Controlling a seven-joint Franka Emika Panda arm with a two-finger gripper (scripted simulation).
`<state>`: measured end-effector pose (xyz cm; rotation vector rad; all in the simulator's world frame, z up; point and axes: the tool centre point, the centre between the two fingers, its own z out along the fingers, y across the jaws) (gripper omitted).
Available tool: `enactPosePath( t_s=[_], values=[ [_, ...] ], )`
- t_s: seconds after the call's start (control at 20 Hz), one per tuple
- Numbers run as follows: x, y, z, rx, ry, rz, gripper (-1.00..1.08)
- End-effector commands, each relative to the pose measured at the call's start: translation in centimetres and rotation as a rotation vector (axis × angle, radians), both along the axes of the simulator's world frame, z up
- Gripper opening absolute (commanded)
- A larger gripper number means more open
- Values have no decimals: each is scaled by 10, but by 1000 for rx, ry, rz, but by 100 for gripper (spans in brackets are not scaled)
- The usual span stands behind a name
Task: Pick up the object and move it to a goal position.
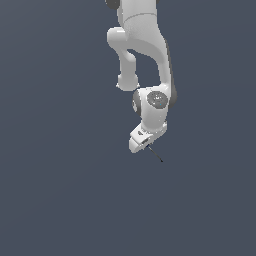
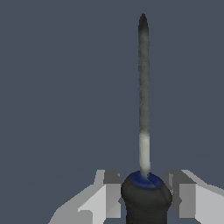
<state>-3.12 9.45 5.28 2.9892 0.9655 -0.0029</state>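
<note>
Arm point(image 1: 142, 45) is seen against the blue-grey backdrop. Fingers point(image 2: 109, 192) are clenched on the black handle of the tool point(image 2: 143, 87). Tool is judged light and stiff; the needle-thin shaft is best avoided.

A plain, dark blue-grey backdrop point(image 1: 55, 190) fills both views, evenly lit, with no walls, furniture or windows visible.

Your exterior view looks from a distance at the white jointed arm point(image 1: 142, 55). Your wrist view sits close behind the white gripper point(image 2: 144, 199). Both share the slender black-handled tool point(image 1: 154, 152).
</note>
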Motion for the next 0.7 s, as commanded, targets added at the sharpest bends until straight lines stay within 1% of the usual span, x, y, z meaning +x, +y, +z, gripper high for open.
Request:
enactPosePath(
  t_s=[0.0, 0.4, 0.65],
  values=[
    [-2, 25, 18, 0, -2, 1, -100],
    [-6, 106, 75, 0, -2, 1, -100],
    [-6, 139, 98, 1, -2, 1, -100]
  ],
)
